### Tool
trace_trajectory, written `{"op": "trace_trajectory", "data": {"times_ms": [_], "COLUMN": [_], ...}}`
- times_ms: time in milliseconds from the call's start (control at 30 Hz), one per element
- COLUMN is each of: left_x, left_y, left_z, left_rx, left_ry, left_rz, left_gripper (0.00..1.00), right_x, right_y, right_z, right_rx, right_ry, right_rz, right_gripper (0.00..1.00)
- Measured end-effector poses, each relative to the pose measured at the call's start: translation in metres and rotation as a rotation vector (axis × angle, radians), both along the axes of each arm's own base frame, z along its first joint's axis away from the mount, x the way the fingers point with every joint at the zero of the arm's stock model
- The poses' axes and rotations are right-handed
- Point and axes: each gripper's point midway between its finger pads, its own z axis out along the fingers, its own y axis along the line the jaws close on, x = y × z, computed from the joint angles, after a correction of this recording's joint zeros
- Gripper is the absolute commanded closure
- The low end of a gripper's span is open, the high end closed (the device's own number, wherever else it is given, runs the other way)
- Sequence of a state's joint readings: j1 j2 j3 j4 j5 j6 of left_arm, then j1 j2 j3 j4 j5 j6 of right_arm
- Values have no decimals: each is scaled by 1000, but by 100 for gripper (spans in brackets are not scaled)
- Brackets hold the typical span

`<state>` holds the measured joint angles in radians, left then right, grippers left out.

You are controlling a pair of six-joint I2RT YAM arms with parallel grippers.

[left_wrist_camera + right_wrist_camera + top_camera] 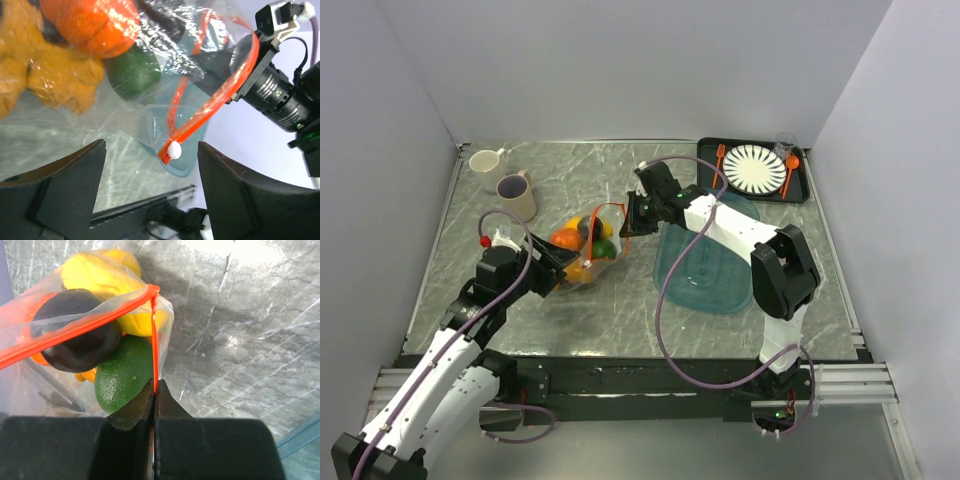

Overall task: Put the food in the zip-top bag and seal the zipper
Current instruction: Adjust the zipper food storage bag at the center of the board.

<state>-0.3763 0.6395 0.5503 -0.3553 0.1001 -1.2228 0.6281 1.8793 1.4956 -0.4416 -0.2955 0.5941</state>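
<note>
Fingers: right gripper (154,390) pinched shut on the zipper (75,326) at the bag's (125,107) two o'clock corner; left gripper (151,150) spread wide, empty, at seven o'clock. Bag lies mid-table, food (122,377) inside. Judged floppy, slippery: hold the stiffer strip, not the film.

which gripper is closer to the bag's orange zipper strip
right. the right gripper is shut on the zipper strip, pinching it. the left gripper is open and apart from it, at the opposite side of the bag
</note>
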Motion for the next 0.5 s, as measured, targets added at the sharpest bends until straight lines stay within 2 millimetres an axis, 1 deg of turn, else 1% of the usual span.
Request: {"op": "trace_trajectory", "data": {"times_ms": [133,267,333,400,500], "left_x": [3,4,6,8,13], "left_y": [-5,-8,-10,-12,-15], "left_z": [-10,-28,-33,-35,-29], "left_rx": [-88,-171,-213,-247,-292], "left_ry": [14,40,51,56,35], "left_rz": [21,53,63,71,78], "left_gripper": [29,30,31,32,33], "right_x": [0,0,0,0,-1], "right_y": [0,0,0,0,0], "right_z": [2,2,2,2,2], "right_rx": [2,2,3,4,5], "right_ry": [-3,-3,-2,-2,0], "right_rz": [0,0,1,1,3], "right_gripper": [100,100,100,100,100]}}
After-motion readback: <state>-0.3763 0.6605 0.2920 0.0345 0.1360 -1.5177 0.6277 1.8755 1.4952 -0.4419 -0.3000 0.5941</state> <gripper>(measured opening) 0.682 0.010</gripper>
